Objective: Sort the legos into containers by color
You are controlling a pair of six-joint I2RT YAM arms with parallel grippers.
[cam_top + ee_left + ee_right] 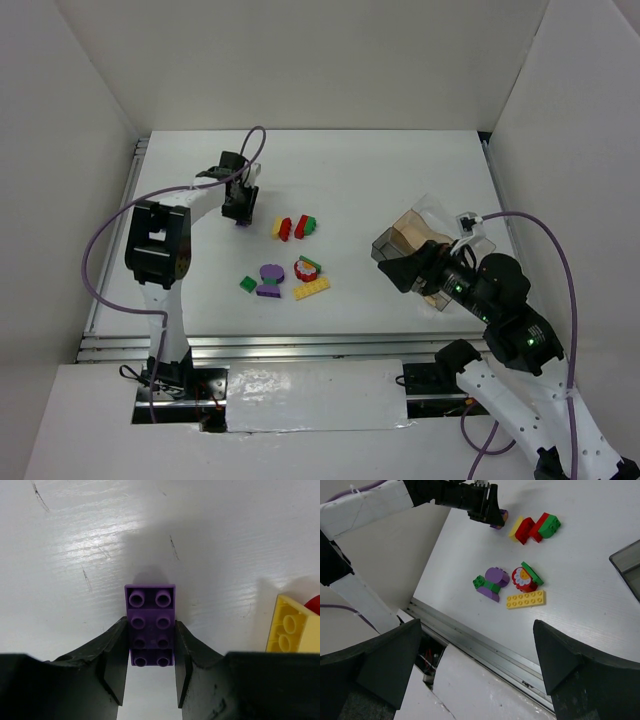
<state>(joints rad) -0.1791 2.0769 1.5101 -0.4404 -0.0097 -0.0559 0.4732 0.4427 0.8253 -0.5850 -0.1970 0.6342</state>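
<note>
Black fingers (114, 660) of the left tool (150, 630) press both long sides of a purple brick (150, 602) resting on the surface (400, 160), well left of the organizer box (390, 242). Loose legos (311, 288) lie between brick and box. Close by the box, the right tool (477, 630) hangs wide open, holding nothing.

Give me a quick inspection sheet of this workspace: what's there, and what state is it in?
Surface: white table, faint dark scuffs.
Job's things: purple brick at the left gripper; red, yellow and green cluster beside it; loose group nearer the arms, including a yellow plate and a round purple piece; smoky organizer box on the right, partly hidden by the right arm.
Clutter: nothing seen.
Grippers: left shut on the purple brick; right gripper open, empty.
Cables: purple cables loop along both arms.
Surroundings: white walls; metal rail at the near edge.
</note>
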